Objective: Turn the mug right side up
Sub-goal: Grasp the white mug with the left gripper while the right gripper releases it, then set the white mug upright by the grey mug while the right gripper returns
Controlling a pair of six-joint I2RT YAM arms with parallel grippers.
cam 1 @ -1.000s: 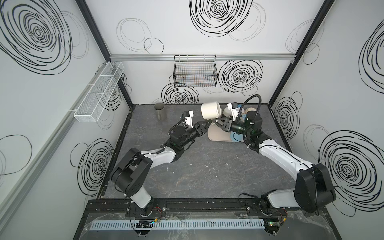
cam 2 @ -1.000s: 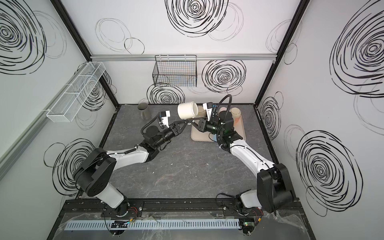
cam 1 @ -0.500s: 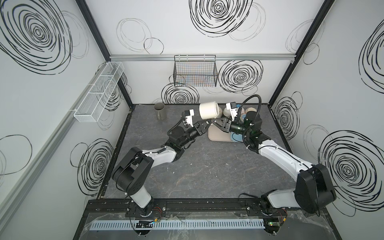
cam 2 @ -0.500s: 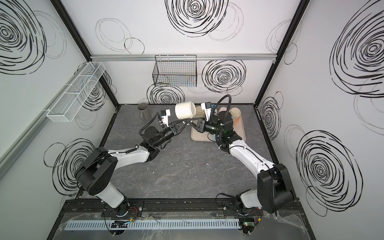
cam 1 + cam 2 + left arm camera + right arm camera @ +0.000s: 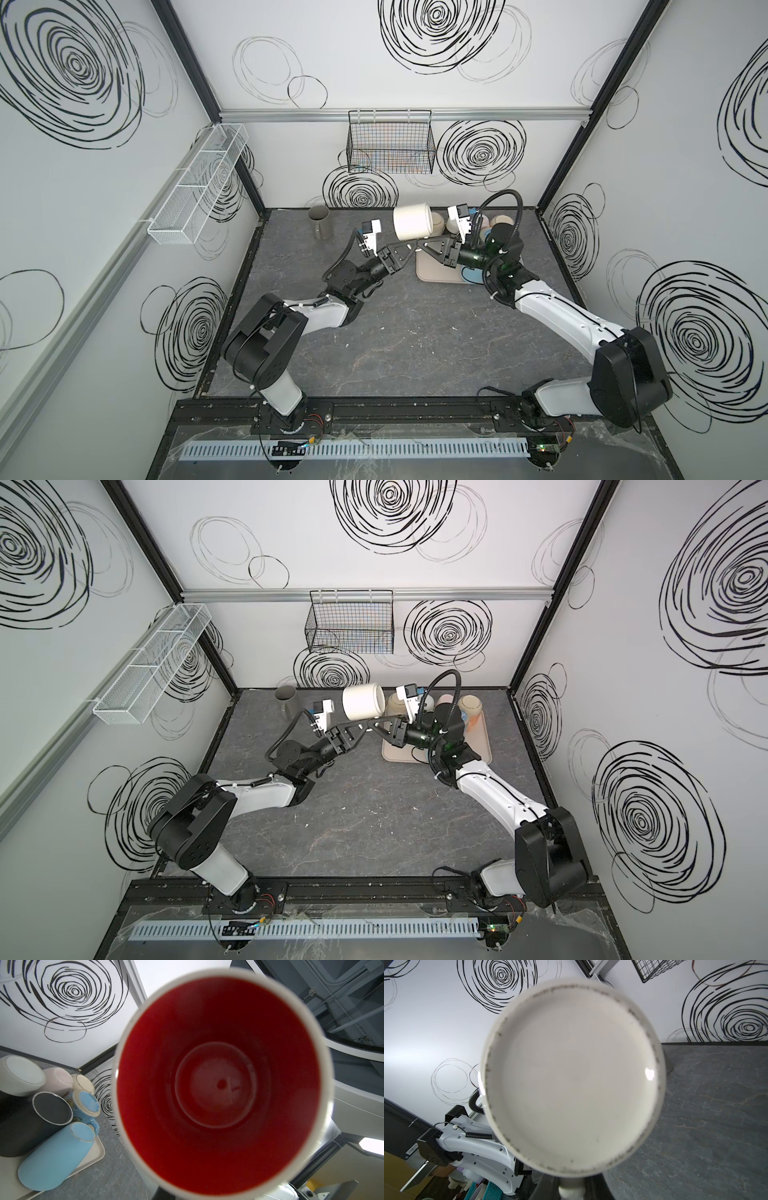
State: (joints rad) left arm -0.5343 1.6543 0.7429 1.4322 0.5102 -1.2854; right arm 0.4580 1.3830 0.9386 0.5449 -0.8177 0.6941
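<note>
Mug (image 5: 411, 222) farther left; handle (image 5: 571, 1191) mostly hidden

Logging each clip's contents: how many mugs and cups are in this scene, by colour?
White: 2, held mug, tray mug
Pink mug: 1
Cream mugs: 2
Black mug: 1
Blue: 2, patterned mug, plain mug
Grey cup: 1
Total: 9

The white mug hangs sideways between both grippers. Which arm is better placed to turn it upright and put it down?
Left, probably. The left gripper is shut on the white mug at its red mouth, over the table; the right gripper reaches from above the crowded tray.
</note>
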